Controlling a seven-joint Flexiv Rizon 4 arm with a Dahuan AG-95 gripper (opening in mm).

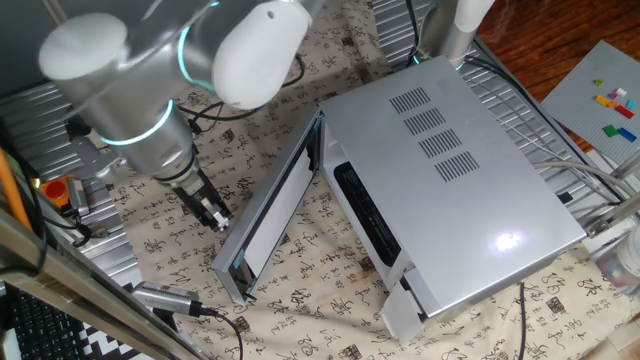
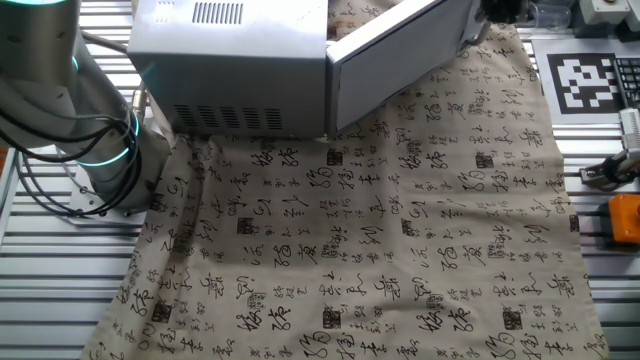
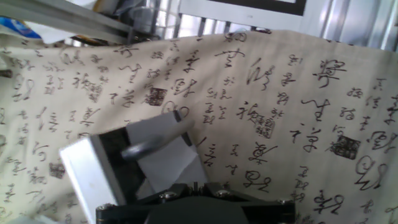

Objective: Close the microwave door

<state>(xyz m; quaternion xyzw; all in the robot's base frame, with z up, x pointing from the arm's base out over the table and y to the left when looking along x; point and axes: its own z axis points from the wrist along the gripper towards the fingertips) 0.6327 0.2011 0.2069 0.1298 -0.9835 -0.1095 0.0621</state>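
The microwave (image 1: 450, 190) is a large silver-grey box with vent grilles on top; it also shows in the other fixed view (image 2: 230, 60). The microwave door (image 1: 275, 205) stands swung open at an angle, with its pale window pane facing the dark cavity. It juts out to the right in the other fixed view (image 2: 400, 50). My gripper (image 1: 213, 212) is shut and empty, just outside the door's outer face near its free end. In the hand view the closed fingers (image 3: 163, 146) point at the cloth, with the door's end (image 3: 84, 174) close on their left.
A patterned cloth (image 1: 330, 290) covers the table. A small silver control-panel flap (image 1: 405, 310) hangs open at the microwave's front corner. An orange device (image 1: 55, 190) and cables (image 1: 170, 298) lie at the left. Lego bricks on a grey plate (image 1: 610, 105) are at the far right.
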